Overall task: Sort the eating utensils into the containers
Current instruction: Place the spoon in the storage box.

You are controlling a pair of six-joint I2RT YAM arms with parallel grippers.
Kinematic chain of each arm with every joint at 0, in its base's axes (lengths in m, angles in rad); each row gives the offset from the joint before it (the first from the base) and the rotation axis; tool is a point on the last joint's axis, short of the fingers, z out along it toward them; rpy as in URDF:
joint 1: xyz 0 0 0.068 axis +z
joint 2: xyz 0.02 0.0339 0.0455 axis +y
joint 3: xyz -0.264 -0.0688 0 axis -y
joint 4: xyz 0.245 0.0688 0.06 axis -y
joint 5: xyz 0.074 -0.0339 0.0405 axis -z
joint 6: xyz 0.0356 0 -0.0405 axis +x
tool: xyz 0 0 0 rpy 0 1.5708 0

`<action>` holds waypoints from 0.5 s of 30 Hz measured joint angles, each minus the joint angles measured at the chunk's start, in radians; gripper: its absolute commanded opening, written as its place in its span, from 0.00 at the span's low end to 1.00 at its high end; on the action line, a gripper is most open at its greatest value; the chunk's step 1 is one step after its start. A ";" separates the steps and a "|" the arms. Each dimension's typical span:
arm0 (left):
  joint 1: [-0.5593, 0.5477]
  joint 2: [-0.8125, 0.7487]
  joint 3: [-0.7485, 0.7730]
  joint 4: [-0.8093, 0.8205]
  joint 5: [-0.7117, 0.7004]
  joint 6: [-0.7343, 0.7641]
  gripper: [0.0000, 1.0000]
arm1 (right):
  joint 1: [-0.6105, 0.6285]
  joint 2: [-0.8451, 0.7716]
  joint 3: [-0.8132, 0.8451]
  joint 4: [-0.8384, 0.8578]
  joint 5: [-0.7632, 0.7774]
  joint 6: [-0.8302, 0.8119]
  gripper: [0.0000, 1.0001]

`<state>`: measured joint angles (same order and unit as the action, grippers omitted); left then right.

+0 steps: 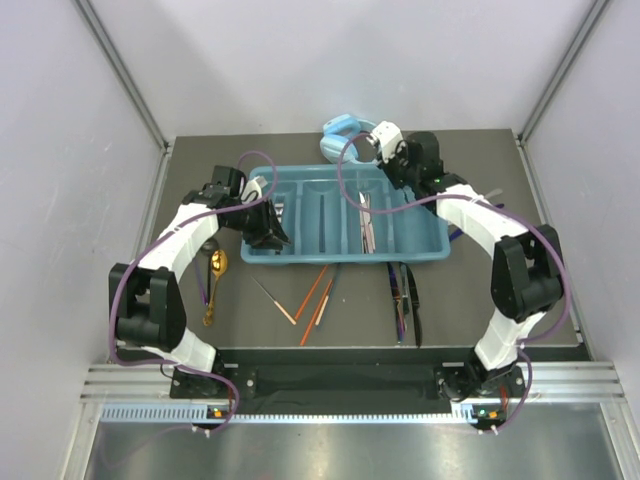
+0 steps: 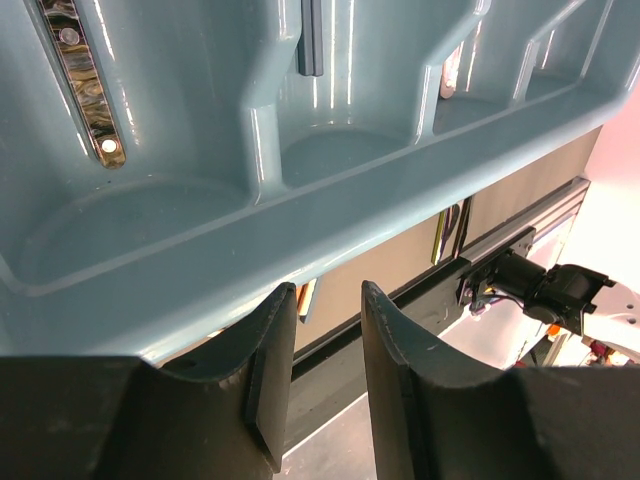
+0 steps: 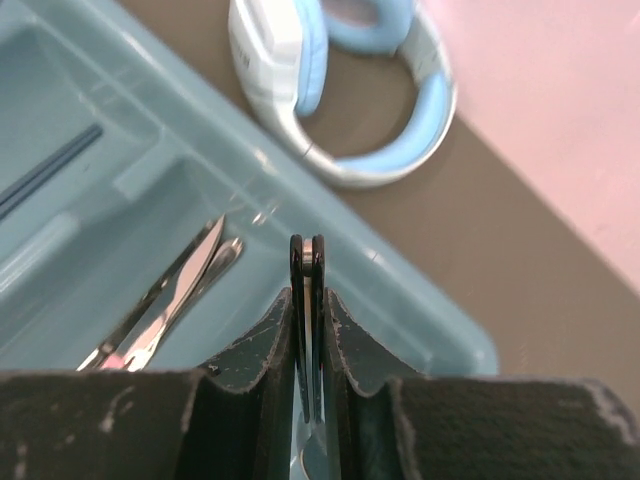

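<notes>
Held piece: thin dark-edged utensil (image 3: pixel 307 252), clamped edge-on between the closed fingers of the right gripper (image 3: pixel 308 300). It sits over the far right end of the teal tray (image 3: pixel 425 320), roughly above the outer rim rather than squarely over a compartment. I can't tell what kind of utensil it is; only its narrow edge shows.

Risks as I see them:
- If it's let go here, it could hit the rim and bounce out toward the headphones (image 3: pixel 345 95), which lie just past that wall.
- The grip is on a sliver, so the piece may pivot in the pads on the way down and land across a divider.
- The next compartment to the left holds silver cutlery (image 3: pixel 165 300). If this piece is another kind, landing there is a mis-sort.

Left gripper (image 2: pixel 325 330): fingers apart, nothing between them, parked above the tray's near left corner. Any forward creep lower down shoves the tray and shifts the right arm's drop target.

On the table in front of the tray: gold spoon (image 1: pixel 214 268), orange chopsticks (image 1: pixel 316 295), dark knives (image 1: pixel 408 300). A shoved tray could ride over them.
</notes>
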<state>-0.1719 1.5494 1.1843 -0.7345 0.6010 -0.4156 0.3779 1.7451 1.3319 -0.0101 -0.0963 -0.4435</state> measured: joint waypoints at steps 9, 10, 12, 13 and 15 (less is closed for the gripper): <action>0.000 0.000 0.000 0.001 0.000 0.000 0.37 | -0.006 0.001 0.261 -0.346 0.004 0.133 0.00; 0.000 0.000 0.000 0.001 0.000 0.000 0.37 | -0.006 0.001 0.288 -0.367 0.005 0.143 0.00; 0.000 0.000 0.000 0.001 0.001 0.000 0.37 | -0.008 0.017 0.393 -0.449 0.009 0.167 0.00; 0.000 0.000 0.000 0.001 0.001 0.000 0.37 | -0.008 0.038 0.460 -0.491 0.009 0.179 0.00; 0.000 0.000 0.000 0.001 0.000 0.000 0.37 | -0.008 0.091 0.591 -0.561 0.008 0.204 0.00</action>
<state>-0.1719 1.5490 1.1839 -0.7338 0.6014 -0.4160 0.3698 1.8359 1.9228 -0.5713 -0.0883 -0.2398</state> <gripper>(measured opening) 0.372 0.123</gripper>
